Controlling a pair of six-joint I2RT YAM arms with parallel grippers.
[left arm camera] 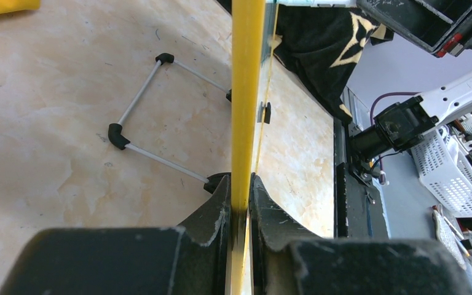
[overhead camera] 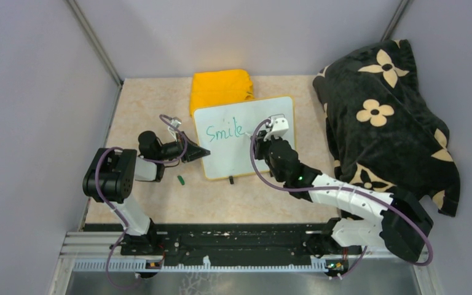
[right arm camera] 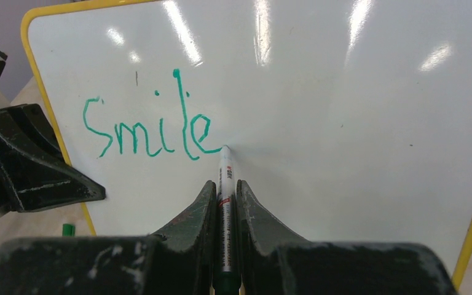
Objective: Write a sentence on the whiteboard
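Scene: a tabletop seen from above, with the whiteboard [overhead camera: 224, 157] at the middle of the table [overhead camera: 160, 110], its yellow rim showing on all sides.
Writing: the sentence [right arm camera: 147, 129] so far reads one green word, "Smile", across the upper left of the board.
Right arm: the right gripper [right arm camera: 224, 187] is clamped nearly closed on a green marker [right arm camera: 225, 169]. The marker's tip touches the board just at 3 o'clock of the final "e".
Left arm: the left gripper [left arm camera: 239, 184] pinches the board's yellow edge at 9 o'clock, jaws tight against both faces.
Stand: in the left wrist view a wire frame [left arm camera: 141, 117] with black corner joints lies on the table behind the board and joins its edge.
Cap: a small green marker cap [overhead camera: 181, 180] rests on the table near the board's 7 o'clock corner, apart from it.
Surroundings: a folded yellow cloth [overhead camera: 221, 89] sits at 12 o'clock, touching or overlapped by the board's top rim. A black flower-print blanket [overhead camera: 384, 117] is heaped at 3 o'clock.
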